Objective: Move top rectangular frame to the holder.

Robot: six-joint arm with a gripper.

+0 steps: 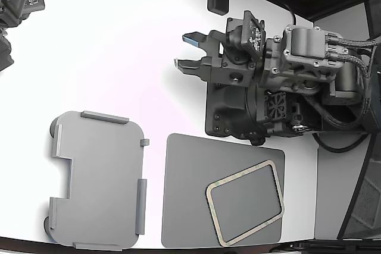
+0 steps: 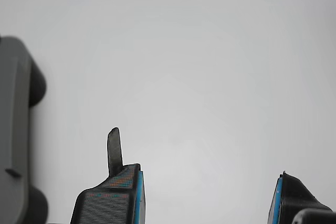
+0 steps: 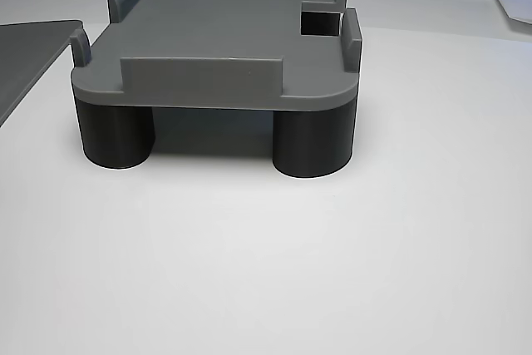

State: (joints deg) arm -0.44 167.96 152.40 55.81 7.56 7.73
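- Pale beige-green, the top rectangular frame [image 1: 244, 203] lies flat on a dark grey pad [image 1: 190, 194] near the table's [image 1: 119, 57] bottom-right corner in the exterior view, its long axis tilted diagonally.
- The gripper [image 1: 187, 52] hovers mid-table with jaws apart, holding nothing; the wrist view shows only bare white between its fingertips [image 2: 123, 182].
- The frame sits well apart from the jaws, toward the exterior view's bottom edge and rightward.
- The holder [image 1: 98, 179] stands empty on dark legs at the bottom-left corner.
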